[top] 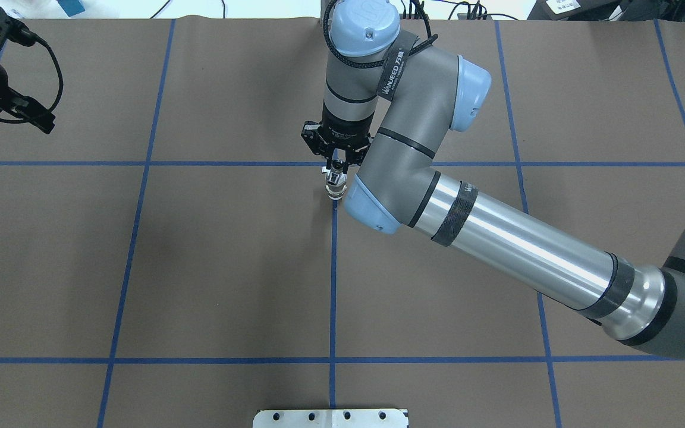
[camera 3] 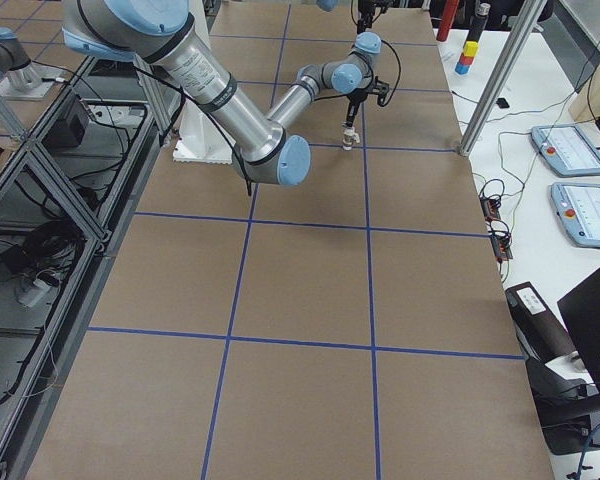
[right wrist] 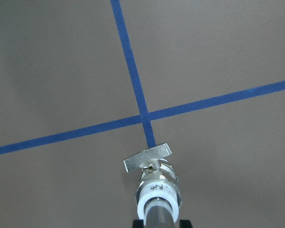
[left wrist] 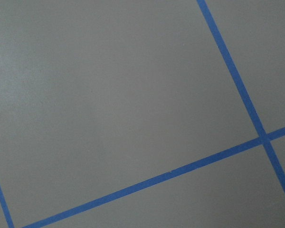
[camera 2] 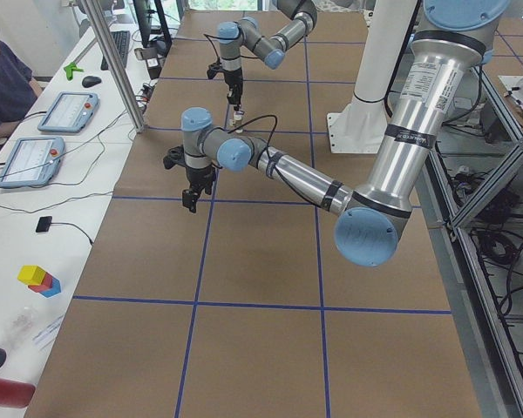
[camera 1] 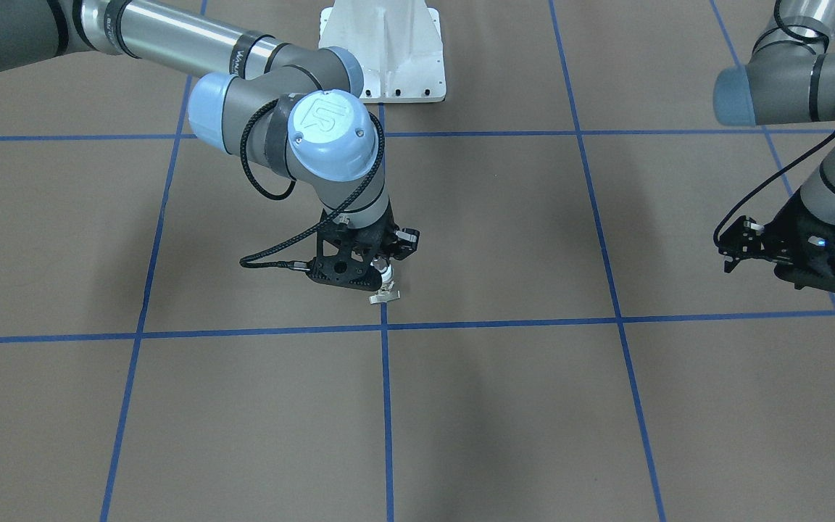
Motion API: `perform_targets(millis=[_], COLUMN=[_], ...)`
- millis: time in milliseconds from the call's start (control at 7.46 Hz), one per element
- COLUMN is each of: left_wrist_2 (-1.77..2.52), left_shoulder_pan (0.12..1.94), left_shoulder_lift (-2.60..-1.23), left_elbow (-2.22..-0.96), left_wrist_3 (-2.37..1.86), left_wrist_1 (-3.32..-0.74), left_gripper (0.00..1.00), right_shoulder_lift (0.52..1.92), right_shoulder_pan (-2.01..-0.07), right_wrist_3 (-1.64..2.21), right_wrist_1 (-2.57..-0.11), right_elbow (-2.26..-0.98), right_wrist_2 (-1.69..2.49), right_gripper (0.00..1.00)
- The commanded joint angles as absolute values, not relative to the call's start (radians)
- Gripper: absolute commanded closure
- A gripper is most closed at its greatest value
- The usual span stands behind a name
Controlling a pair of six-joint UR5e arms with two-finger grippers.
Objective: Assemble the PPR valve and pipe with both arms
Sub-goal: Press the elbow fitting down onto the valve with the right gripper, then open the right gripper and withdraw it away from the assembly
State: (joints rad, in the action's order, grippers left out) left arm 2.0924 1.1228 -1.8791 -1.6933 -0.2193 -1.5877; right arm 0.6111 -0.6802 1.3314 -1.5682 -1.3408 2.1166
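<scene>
The PPR valve [right wrist: 156, 183] stands over a blue tape crossing at the table's middle, its flat metal tab [right wrist: 147, 158] at the foot and its white end up. The silver-grey pipe [right wrist: 158, 216] sits in that white end. My right gripper [right wrist: 157, 223] is opening around the pipe from above; both show again as the valve [camera 1: 386, 277] under the right gripper [camera 1: 387, 265], and in the overhead view as the valve [top: 335, 188] below the gripper [top: 336, 171]. My left gripper [camera 1: 728, 251] hangs open and holds nothing, far off at the table's side. The left wrist view has only brown paper and tape.
A white bolted pedestal [camera 1: 383, 51] stands at the robot's side of the table, also seen as the pedestal [top: 330, 418]. Blue tape lines [left wrist: 147, 180] grid the brown paper. A person [camera 2: 4, 83] sits at a side desk with tablets [camera 2: 30, 161].
</scene>
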Motion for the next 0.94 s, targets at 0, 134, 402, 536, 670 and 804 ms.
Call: perform_targets(millis=[0, 134, 402, 536, 670, 804], left_wrist_2=[2.092, 2.092, 2.092, 2.094, 2.13, 2.172], left_shoulder_pan=[1.121, 1.121, 1.121, 1.13, 1.138, 1.166], left_shoulder_lift=[-1.879, -1.879, -1.879, -1.881, -1.879, -1.878], left_elbow=[-1.692, -1.692, -1.692, -1.697, -1.703, -1.704], left_wrist_3=[-0.219, -0.219, -0.219, -0.218, -0.209, -0.178], left_wrist_1=[-1.588, -1.588, -1.588, -1.586, -1.583, -1.58], left_gripper=[0.0, 0.0, 0.0, 0.0, 0.0, 0.0], right_shoulder_lift=[0.612, 0.612, 0.609, 0.623, 0.702, 0.826], right_shoulder_pan=[-0.68, -0.68, -0.684, -0.731, -0.785, -0.816], right_wrist_3=[1.382, 1.382, 1.382, 1.382, 1.353, 1.235], right_wrist_1=[-1.552, -1.551, -1.554, -1.577, -1.677, -1.766], right_elbow=[-1.347, -1.347, -1.348, -1.411, -1.549, -1.713], right_wrist_2=[2.109, 2.111, 2.111, 2.13, 2.173, 2.175], right_gripper=[0.0, 0.0, 0.0, 0.0, 0.0, 0.0])
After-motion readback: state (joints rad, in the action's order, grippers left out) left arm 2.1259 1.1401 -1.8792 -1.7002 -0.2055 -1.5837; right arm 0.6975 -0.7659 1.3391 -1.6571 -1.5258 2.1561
